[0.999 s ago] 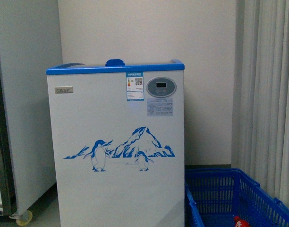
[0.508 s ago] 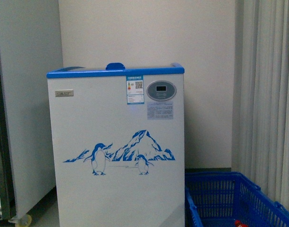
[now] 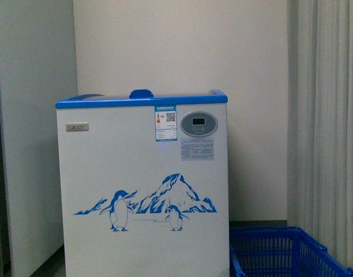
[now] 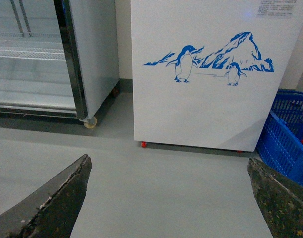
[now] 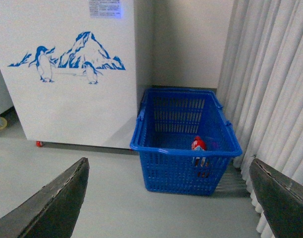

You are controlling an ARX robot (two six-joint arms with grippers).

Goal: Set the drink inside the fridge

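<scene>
Just beside fridge (image 3: pixel 143 173), drink (image 5: pixel 198 144) inside basket (image 5: pixel 174 174)

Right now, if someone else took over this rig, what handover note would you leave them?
Left gripper: open, empty, facing the fridge.
Right gripper: open, empty, facing the blue basket.
Drink: in the blue basket, which sits right of the fridge in the front view.
Done: nothing; the drink is not yet grasped.
Left: lift the drink out of the basket, get the fridge open if it is shut (cannot tell from here), and put the drink inside.
</scene>
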